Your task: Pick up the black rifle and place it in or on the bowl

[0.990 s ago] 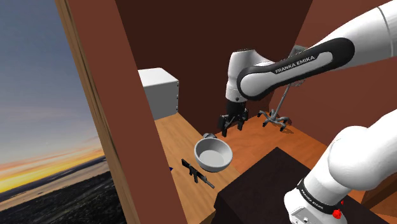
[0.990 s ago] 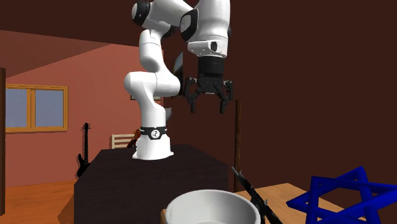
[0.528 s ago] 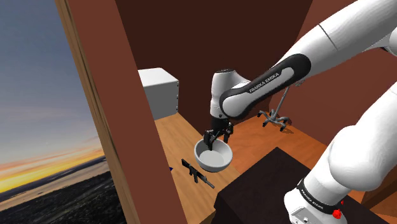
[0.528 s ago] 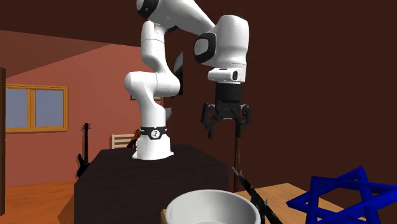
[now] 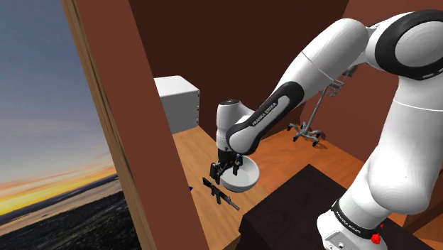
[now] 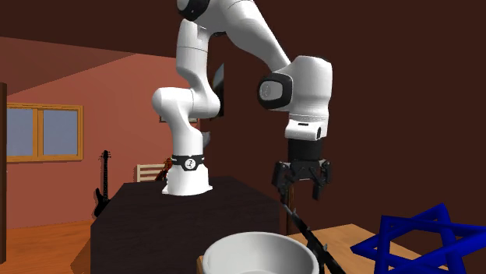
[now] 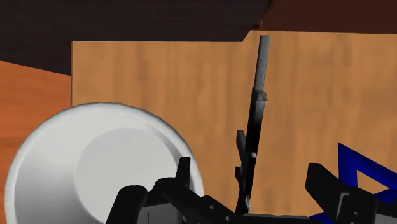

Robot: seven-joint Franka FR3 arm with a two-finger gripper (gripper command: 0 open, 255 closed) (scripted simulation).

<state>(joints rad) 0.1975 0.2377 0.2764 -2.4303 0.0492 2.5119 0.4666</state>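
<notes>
Ok, rifle is slim and all black: long straight barrel with a grey sheen, thicker body, and a short stub sticking out on the bowl side. It lies flat on the wooden worktop, outside the bowl.

Fingers are spread wide and pinch nothing. In the wrist view the rifle runs lengthwise through the gap between them, roughly mid-gap, with its stock end under the hand and the barrel pointing away. Neither finger touches it. The second exterior view has the fingers hanging just above the rifle, tips close to it but apart.

The pale bowl sits outside one finger, with its rim near that finger. A blue star frame sits outside the other. There is bare wood on both sides of the rifle, with the wider strip toward the star.

The muzzle ends almost at the worktop's edge, and a dark brown wall lies beyond it. In the shoulder view the rifle lies beside the bowl, with a brown wall board on the rifle's other side and the dark stand nearby.
</notes>
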